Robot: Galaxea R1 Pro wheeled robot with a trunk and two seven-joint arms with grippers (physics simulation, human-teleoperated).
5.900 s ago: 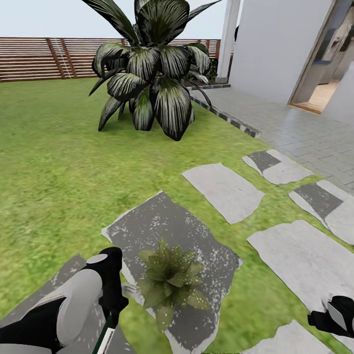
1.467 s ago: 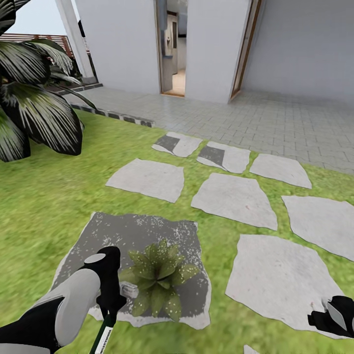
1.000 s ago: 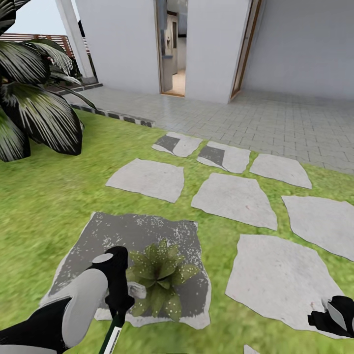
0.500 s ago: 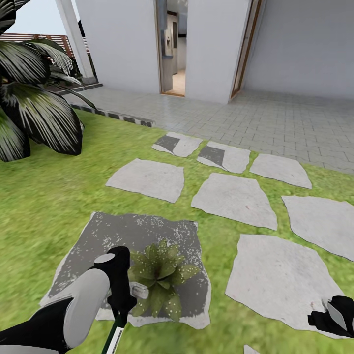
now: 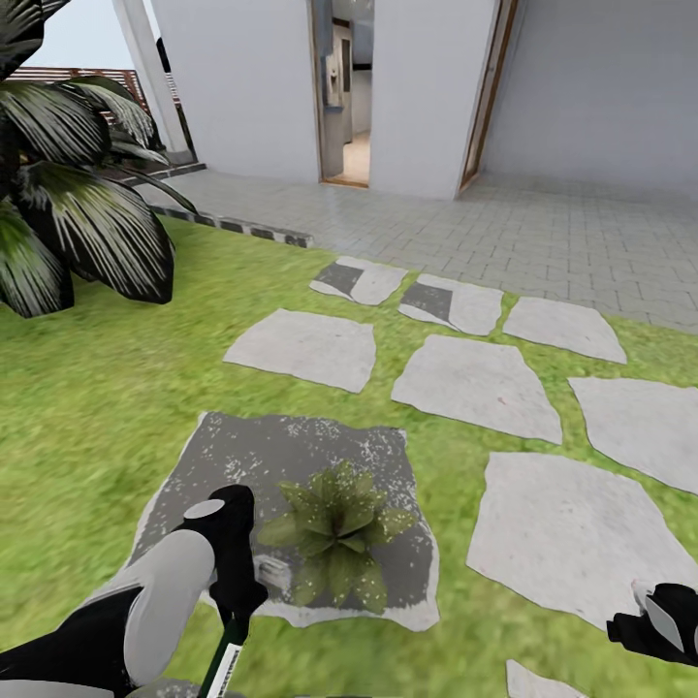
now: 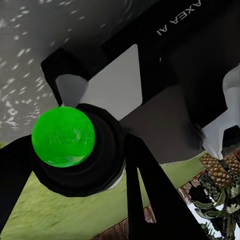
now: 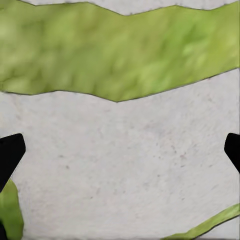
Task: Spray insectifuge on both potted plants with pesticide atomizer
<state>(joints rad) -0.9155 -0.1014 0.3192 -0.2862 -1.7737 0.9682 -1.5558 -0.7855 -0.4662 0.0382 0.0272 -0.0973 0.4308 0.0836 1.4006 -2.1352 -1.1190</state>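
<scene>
The left claw is gripping the pesticide atomizer, hanging low beside the potted plant sitting on a dark slab's near edge. The right claw is hovering with jaws spread over a pale slab.

one potted plant, one atomizer

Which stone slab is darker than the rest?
The dark speckled slab nearest the left hand, with the potted plant sitting on it; the other slabs are pale grey.
</scene>
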